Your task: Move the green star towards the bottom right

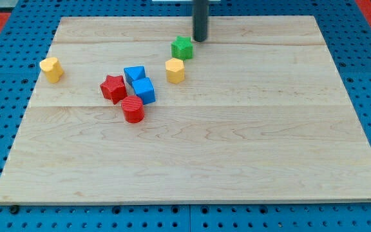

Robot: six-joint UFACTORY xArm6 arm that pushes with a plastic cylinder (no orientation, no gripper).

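my tip (200, 39) bare rod, grips nothing | just up-right of green star (181, 48); near, contact unclear | wrong side (goal lies bottom right); yellow block (175, 70) below star

One camera, high and angled down

It looks across the whole wooden board (237, 161) from its near edge, at middling range.

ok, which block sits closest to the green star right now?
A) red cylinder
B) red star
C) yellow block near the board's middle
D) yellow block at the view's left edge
C: the yellow block sits just below the green star, nearly touching it, while my tip stands just to the star's upper right; the red blocks and the other yellow one lie farther left.
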